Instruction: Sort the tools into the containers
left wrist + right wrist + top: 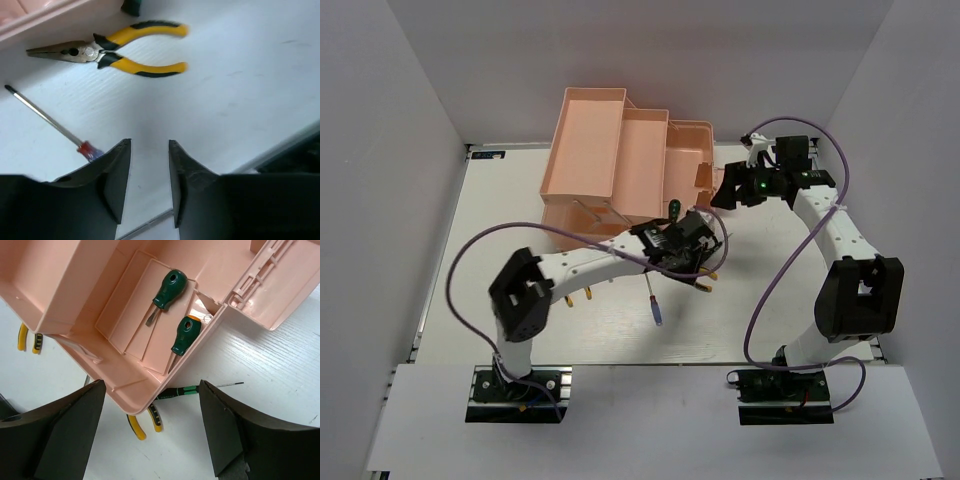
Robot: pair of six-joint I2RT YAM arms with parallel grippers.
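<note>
The peach-pink toolbox [620, 150] stands open at the back. In the right wrist view two short green-handled screwdrivers [168, 289] [185, 335] lie in one of its compartments [125, 335]. A slim green-and-black screwdriver [200, 389] and yellow-handled pliers [142, 424] lie on the table, partly hidden by the box. My right gripper [152, 383] is wide open and empty above the box's corner. My left gripper [150, 150] is open and empty above the table. Beyond it lie yellow-and-black pliers [115, 52]. The blue-handled screwdriver [47, 119] lies at its left finger.
From above, the blue screwdriver [656, 302] lies in front of the left gripper [696, 248]. A second pair of pliers [566, 302] pokes out under the left forearm. The right gripper [725, 190] hovers at the box's right end. White walls enclose the table.
</note>
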